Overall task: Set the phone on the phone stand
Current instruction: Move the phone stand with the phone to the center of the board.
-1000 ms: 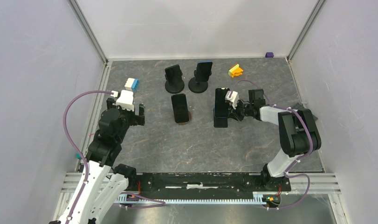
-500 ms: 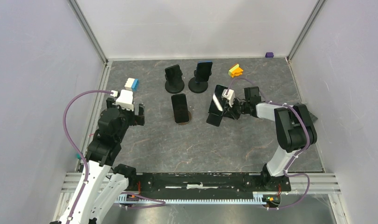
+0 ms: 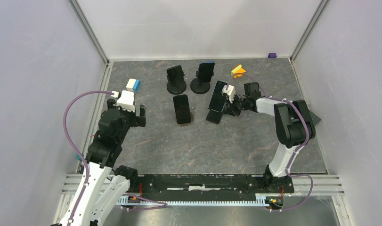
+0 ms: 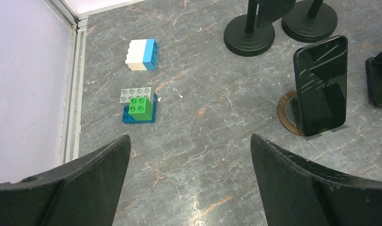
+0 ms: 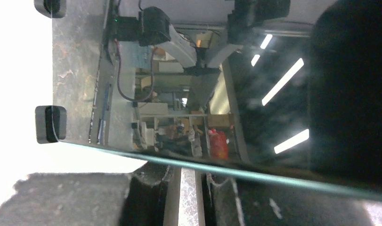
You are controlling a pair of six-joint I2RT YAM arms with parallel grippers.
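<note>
My right gripper (image 3: 228, 97) is shut and empty, against the edge of a black phone (image 3: 216, 103) that rests on its own black stand on the table, just right of the other stands. In the right wrist view the phone's glossy screen (image 5: 255, 89) fills the frame above my right gripper (image 5: 189, 188). Two black round-base phone stands (image 3: 176, 81) (image 3: 201, 78) at the back each carry a phone. A third black phone (image 3: 182, 108) leans on a small wooden-based stand (image 4: 287, 109). My left gripper (image 3: 132, 116) is open and empty at the left; it also shows in the left wrist view (image 4: 189, 188).
A white-and-blue block (image 3: 133, 84) and a green, grey and blue block stack (image 4: 139, 106) lie near the left gripper. A yellow-orange block (image 3: 238, 71) sits behind the rightmost phone. A purple block (image 3: 272, 55) lies by the back right corner. Walls enclose three sides.
My right gripper has turned the phone together with its stand and pushed them along the table, back and left toward the other stands. The left arm has not moved.
</note>
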